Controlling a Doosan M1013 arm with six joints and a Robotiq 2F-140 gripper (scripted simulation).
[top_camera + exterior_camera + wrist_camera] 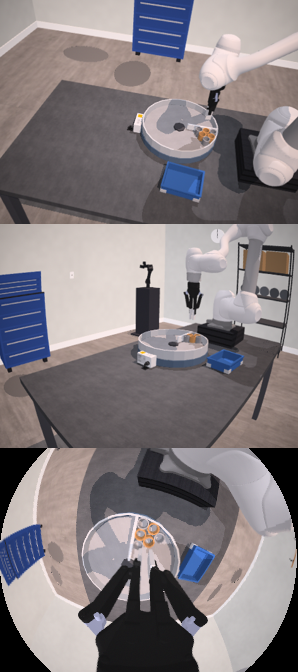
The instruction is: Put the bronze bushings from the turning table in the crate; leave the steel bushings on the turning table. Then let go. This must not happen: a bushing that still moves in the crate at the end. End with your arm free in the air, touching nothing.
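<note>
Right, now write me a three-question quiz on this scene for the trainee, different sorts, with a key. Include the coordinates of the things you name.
1. Multiple choice: how many bronze bushings (202,136) (192,338) (148,542) stand on the turning table (164,136) (170,354) (97,565)?
a) one
b) three
c) six

2. True or false: the crate (183,178) (225,360) (197,564) already holds a steel bushing.

3. Fill in: the tool (209,116) (192,316) (144,554) has ___ between its fingers.

Key: 1 b; 2 false; 3 nothing
</note>
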